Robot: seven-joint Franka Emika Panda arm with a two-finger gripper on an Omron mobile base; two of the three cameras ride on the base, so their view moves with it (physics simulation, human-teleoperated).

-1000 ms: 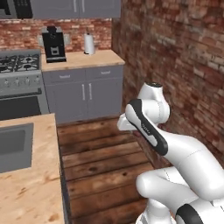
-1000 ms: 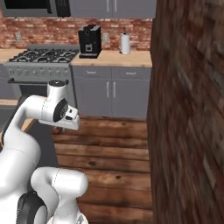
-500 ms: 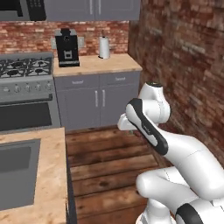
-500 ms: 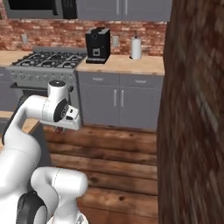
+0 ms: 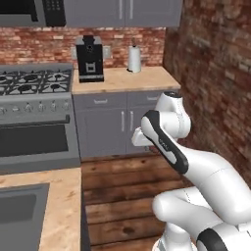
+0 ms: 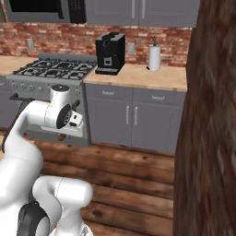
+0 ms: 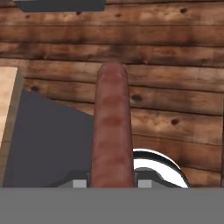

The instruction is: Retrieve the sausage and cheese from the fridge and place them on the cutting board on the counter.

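The whole view has swung since the earlier frames: the coffee machine and paper towel roll on the back tabletop now sit further right, because the base has turned. The arm's pose looks unchanged. The fingers stay clamped on the sausage, which points out over the wooden floor.
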